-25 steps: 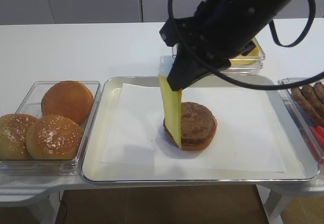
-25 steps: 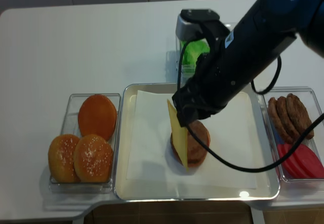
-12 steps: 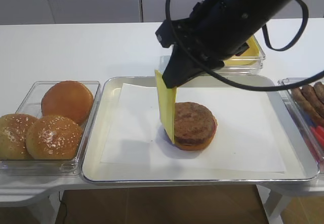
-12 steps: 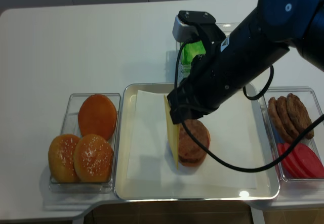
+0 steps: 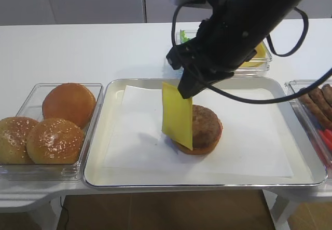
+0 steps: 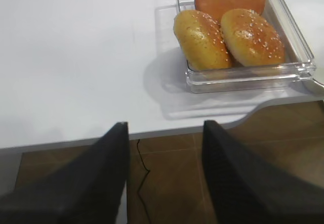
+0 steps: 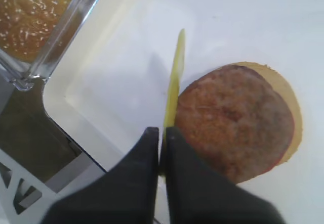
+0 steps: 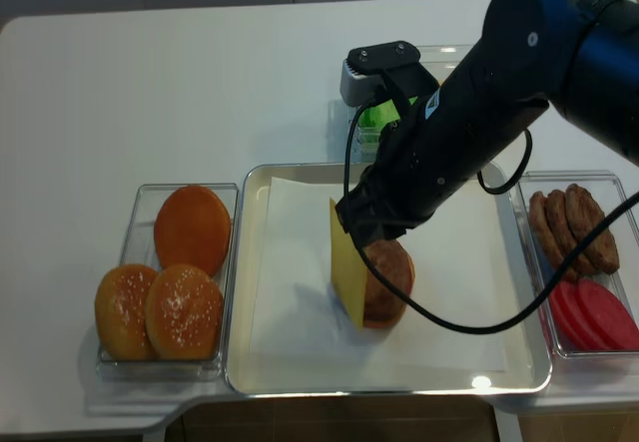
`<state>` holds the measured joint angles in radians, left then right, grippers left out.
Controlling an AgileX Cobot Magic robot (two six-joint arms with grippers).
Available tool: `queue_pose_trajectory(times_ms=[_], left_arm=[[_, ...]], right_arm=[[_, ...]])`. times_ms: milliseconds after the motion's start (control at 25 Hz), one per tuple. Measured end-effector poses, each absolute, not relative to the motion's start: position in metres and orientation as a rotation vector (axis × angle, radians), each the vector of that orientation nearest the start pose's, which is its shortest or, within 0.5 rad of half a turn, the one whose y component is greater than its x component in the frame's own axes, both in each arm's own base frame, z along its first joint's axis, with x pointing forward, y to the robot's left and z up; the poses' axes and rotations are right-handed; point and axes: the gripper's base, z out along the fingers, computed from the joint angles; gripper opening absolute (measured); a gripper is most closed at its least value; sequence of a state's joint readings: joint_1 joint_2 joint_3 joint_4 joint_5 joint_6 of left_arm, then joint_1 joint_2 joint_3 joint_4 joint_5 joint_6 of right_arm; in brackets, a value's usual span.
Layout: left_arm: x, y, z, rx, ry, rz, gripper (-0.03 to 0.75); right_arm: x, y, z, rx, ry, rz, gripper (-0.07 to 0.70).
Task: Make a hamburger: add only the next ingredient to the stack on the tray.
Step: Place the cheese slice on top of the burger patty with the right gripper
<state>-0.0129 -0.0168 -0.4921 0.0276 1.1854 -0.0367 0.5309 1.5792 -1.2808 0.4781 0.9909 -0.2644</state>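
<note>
Cheese [image 5: 177,115]: hangs on edge straight below the right pincer [image 5: 185,91], its top edge clamped there. It dangles at the left rim of the stack; its lower corner hides the stack's left edge, and contact cannot be told. In the wrist view it [image 7: 173,96] shows as a thin yellow line running away from the fingertips.
Stack [image 5: 205,129]: patty on a bun half, below and just right of the pincer, on the paper.
Tray [image 5: 101,157]: under the pincer, lined with white paper [image 5: 135,136].
Right pincer: clenched on the cheese; the two dark fingers [image 7: 139,183] meet on the slice's edge.
Right arm [image 5: 244,22]: comes in from the upper right and slopes down and left over the tray's far rim, wrist lowest, pincer pointing down.
Left pincer [image 6: 164,176]: fingers stand wide apart, holding nothing, over the desk [image 6: 76,57] edge.
Buns [image 5: 54,121]: three halves in a clear bin [image 5: 93,113], well to the left of the right pincer, beside the tray.
Far bins: green lettuce [image 8: 377,108] and more yellow slices [image 5: 254,58] behind the arm.
Right bin: patties [image 8: 574,224] and red slices [image 8: 589,314], well right of the pincer.
Change: a second ago the slice hung nearly edge-on; now it has turned so its broad face shows to the front. The wrist has swung with it and the pincer sits a little further right.
</note>
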Motion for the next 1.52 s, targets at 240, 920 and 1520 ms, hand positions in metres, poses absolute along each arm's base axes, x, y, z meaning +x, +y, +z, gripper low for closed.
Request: queue_pose_trajectory(times_ms=[240,920,1520], left_arm=[[-0.012,0.002,0.265,-0.029,2.160,0.005,0.349],[-0.012,0.002,0.265,-0.029,2.160,0.005,0.349],[-0.012,0.002,0.265,-0.029,2.160,0.005,0.349]], right_arm=[[0.266,0.188,0.294,-0.842,2.648,0.560,0.024],[0.276,0.185,0.276,-0.824,2.713,0.424,0.024],[0.280,0.180,0.274,-0.763,2.736,0.328,0.024]])
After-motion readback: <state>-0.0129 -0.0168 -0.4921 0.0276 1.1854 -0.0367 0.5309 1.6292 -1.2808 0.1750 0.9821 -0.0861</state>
